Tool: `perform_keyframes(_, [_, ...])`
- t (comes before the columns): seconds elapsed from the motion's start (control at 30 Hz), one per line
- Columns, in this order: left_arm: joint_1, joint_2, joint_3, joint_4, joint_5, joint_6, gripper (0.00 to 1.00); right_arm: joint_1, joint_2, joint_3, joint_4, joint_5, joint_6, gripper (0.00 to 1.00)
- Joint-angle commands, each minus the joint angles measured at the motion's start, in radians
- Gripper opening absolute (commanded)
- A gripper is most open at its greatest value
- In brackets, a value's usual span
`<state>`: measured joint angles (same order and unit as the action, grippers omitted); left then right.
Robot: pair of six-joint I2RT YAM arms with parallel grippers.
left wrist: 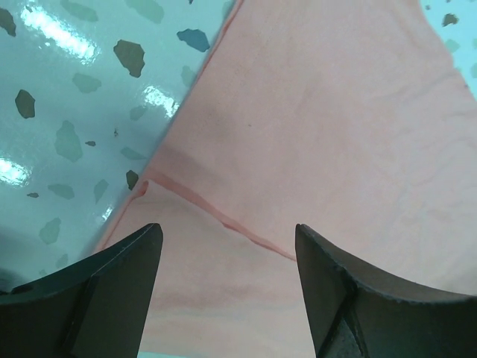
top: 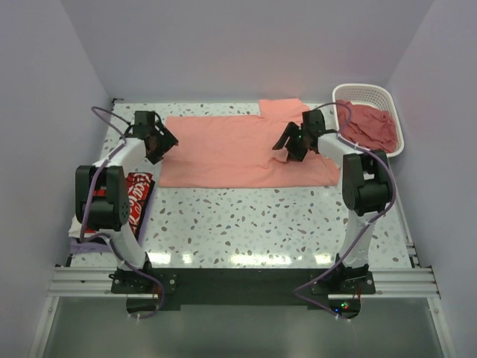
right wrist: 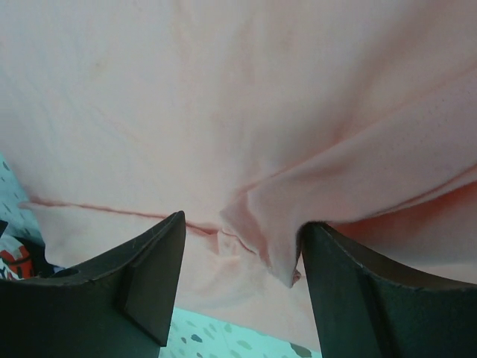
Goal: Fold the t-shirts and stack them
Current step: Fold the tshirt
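Top external view first, nearest the bases: a white printed t-shirt [top: 138, 195] with red-and-black logo lies at the table's [top: 246, 224] left edge. Most of it is hidden under the left arm [top: 100, 198], so I can't make out its outline or whether it's folded. Something pale shows just nearer, below that arm, too covered to name.

Moving out, the salmon t-shirt [top: 223, 153] is spread flat across the middle-to-far table, one sleeve poking toward the back wall. The left gripper [top: 160, 143] hangs over the shirt's left edge, and the right gripper [top: 287, 145] over its right part, well inside the edge.

Left wrist view: jaws apart, nothing between them. The shirt's edge and a stitched seam [left wrist: 216, 212] run just beyond the fingertips, with speckled tabletop off to one side. Whether the tips touch the fabric, I can't tell.

Right wrist view: jaws spread here too, nothing pinched. Salmon cloth fills the frame, and a pointed fold [right wrist: 268, 246] lies between the fingers [right wrist: 149, 276], close against one inner face. The finger bases are cut off by the frame.

Farthest back on the right, the white slatted basket [top: 395, 112] holds a crumpled heap of pink t-shirts [top: 369, 125]. How many, I can't count.
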<state>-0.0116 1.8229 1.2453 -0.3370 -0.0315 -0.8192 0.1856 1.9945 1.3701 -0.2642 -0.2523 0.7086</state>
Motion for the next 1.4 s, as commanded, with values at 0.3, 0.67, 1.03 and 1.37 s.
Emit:
perform_keyframes(0.3, [0.007, -0.264, -0.118, 0.021, 0.096, 0.022, 0.77, 0.037, 0.177, 0.313, -0.018, -0.087, -0.017, 0.68])
perform_keyframes(0.67, [-0.021, -0.442, -0.372, 0.018, 0.006, -0.018, 0.75, -0.017, -0.146, 0.121, -0.145, 0.133, -0.069, 0.68])
perform_keyframes(1.03, [-0.051, -0.482, -0.504, 0.027, -0.142, -0.155, 0.58, -0.287, -0.585, -0.4, -0.122, 0.123, -0.093, 0.56])
perform_keyframes(1.37, [-0.034, -0.372, -0.5, 0.098, -0.16, -0.187, 0.45, -0.391, -0.6, -0.559, -0.049, 0.096, -0.112, 0.52])
